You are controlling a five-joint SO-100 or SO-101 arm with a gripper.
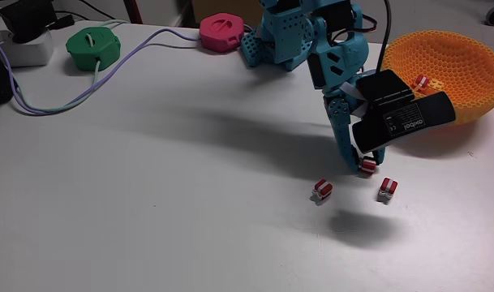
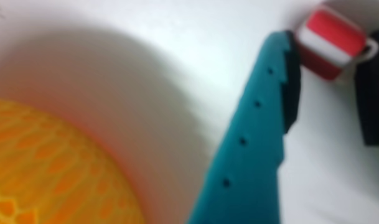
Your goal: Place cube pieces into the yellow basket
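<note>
Counter (image 1: 149,203): white, plain surface, lit from above, with the arm's shadow falling across its middle.

Pincer (image 1: 367,166): teal arm with a black wrist block, fingers pointing down at the counter. It is pinching a red-and-white cube (image 1: 367,166) at the fingertips. In the wrist view the pincer (image 2: 329,50) has that cube (image 2: 329,42) wedged between the teal finger with its black pad at about 9 o'clock of the cube and the dark pad at about 3 o'clock. Whether the cube touches the counter cannot be told.

Loose cubes, fixed view: one striped cube (image 1: 322,190) lies on the counter at roughly 8 o'clock from the pincer tips, near them; a second striped cube (image 1: 387,190) lies at roughly 5 o'clock, also near. The two are apart from each other.

Yellow basket (image 1: 466,49): round, honeycomb mesh wall, standing at about 2 o'clock from the pincer, partly behind the black wrist block. A striped cube (image 1: 422,82) lies inside it, near the front wall. In the wrist view the basket (image 2: 46,168) fills the lower left corner, blurred.

Other items, far edge of the counter: green round casing (image 1: 92,47) with a pale cable (image 1: 125,65) running from it; pink round casing (image 1: 222,32) beside the arm's base.
</note>
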